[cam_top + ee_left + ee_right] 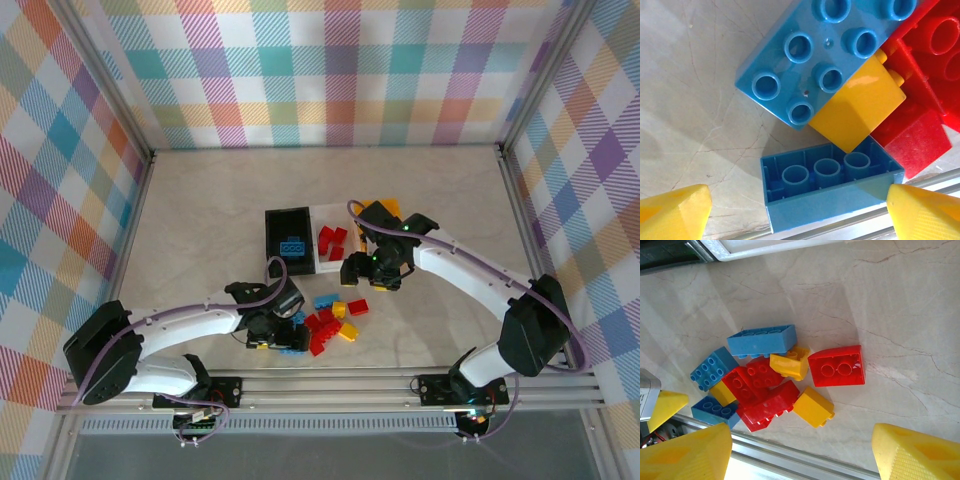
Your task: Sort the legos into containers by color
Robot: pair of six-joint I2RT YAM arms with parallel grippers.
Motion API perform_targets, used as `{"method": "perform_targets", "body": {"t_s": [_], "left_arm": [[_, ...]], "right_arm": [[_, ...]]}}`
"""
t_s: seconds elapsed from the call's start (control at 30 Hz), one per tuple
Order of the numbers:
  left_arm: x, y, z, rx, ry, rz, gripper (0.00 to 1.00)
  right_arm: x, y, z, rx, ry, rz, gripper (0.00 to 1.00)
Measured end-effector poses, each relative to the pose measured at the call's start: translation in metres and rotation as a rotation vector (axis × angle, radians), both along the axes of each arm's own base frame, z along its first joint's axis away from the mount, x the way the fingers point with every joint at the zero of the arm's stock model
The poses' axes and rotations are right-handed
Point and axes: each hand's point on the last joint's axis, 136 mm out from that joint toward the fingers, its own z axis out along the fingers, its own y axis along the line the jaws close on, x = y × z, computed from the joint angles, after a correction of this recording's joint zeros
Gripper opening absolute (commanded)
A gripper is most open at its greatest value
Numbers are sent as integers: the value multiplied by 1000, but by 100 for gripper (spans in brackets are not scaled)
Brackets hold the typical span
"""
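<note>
One blue lego [292, 246] occupies the black bin [290, 215], red legos [331, 240] the white bin [328, 264].

The far half of the table [230, 185] lies open from the left edge to the right edge, up to the checked walls [330, 70]. At the centre, the black bin [291, 240], white bin [333, 262] and yellow-orange bin [390, 207] stand side by side and bar a low pass across the middle. The right gripper [372, 272] hangs at their near side.

By the middle of the near edge the legos [332, 318] lie packed together with scant gaps. An upturned blue brick [832, 187] lies against the near-edge rail [932, 186], between the wide-spread fingers [675, 212] of the left gripper [797, 197]. A yellow brick [857, 105] touches its far side. On the pile's right a red brick [836, 366] sits just apart, with bare table beyond it.
</note>
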Motion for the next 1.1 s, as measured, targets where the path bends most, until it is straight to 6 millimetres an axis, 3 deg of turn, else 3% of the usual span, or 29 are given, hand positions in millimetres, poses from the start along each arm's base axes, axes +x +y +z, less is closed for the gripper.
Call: {"method": "perform_targets", "body": {"t_s": [0.4, 0.93, 1.1], "left_arm": [[8, -11, 21, -47, -39, 32, 93], [1, -8, -9, 67, 34, 15, 92], [0, -5, -16, 95, 44, 12, 88]], "right_arm": [[-1, 0, -5, 3, 2, 1, 74], [-9, -7, -11, -4, 18, -22, 74], [-9, -7, -11, -1, 17, -24, 74]]}}
